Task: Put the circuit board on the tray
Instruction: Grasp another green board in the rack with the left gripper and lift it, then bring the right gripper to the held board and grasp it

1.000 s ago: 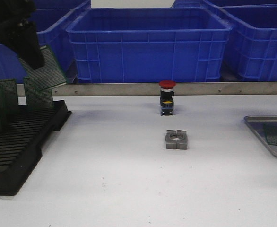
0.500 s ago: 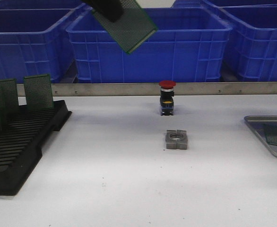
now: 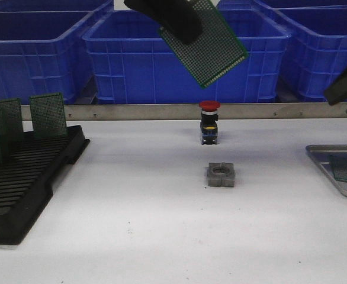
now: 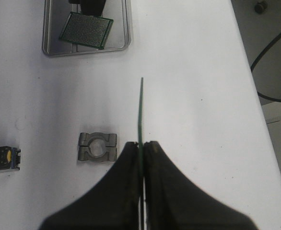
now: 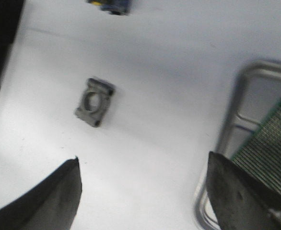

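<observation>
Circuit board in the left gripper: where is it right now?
Front view: the circuit board is held high by the left gripper, above the red push button, left of the tray.

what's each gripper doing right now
Left gripper: closed on a circuit board, held up in the air.
Right gripper: open, fingers wide apart, holding nothing.

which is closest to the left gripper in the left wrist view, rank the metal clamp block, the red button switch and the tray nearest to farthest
1. Metal clamp block: on the table just beside the left gripper, which is shut on a circuit board.
2. Red button switch: beyond the block on the same side, at the picture's edge.
3. Tray: farthest, already holding another board.
</observation>
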{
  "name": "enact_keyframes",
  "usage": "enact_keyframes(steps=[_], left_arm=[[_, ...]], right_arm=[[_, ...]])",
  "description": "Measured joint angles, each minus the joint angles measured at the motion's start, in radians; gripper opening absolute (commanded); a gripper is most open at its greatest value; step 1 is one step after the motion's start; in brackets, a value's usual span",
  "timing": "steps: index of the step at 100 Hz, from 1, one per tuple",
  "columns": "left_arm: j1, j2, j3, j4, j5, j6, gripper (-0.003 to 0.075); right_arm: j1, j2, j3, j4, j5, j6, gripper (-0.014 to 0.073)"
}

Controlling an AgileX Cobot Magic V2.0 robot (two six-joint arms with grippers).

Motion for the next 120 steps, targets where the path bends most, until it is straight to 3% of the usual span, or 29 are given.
enact_keyframes(steps=[21,33,55,95,120], left_arm=[[0.0,0.0,0.0,0.0,0.0,0.0,-0.0018],[0.0,0.0,0.0,0.0,0.0,0.0,-0.0018],[0.0,0.0,0.0,-0.001,0.0,0.0,-0.0018],[0.0,0.0,0.0,-0.002,0.0,0.0,-0.0018],[0.0,0.0,0.0,-0.002,0.0,0.0,-0.0018]], right_arm=[[0.071,-0.089,-0.058,0.012,0.126,-0.253,0.0561],[0.083,-0.136,-0.071,0.012,0.146,-0.326,0.0561],[0.107,-0.171,-0.074,0.024,0.154,-0.354,0.0561],[0.318,-0.172,-0.074,0.028,0.124,-0.406,0.0561],[0.398,-0.142,-0.075,0.032,0.08,-0.411,0.0558]])
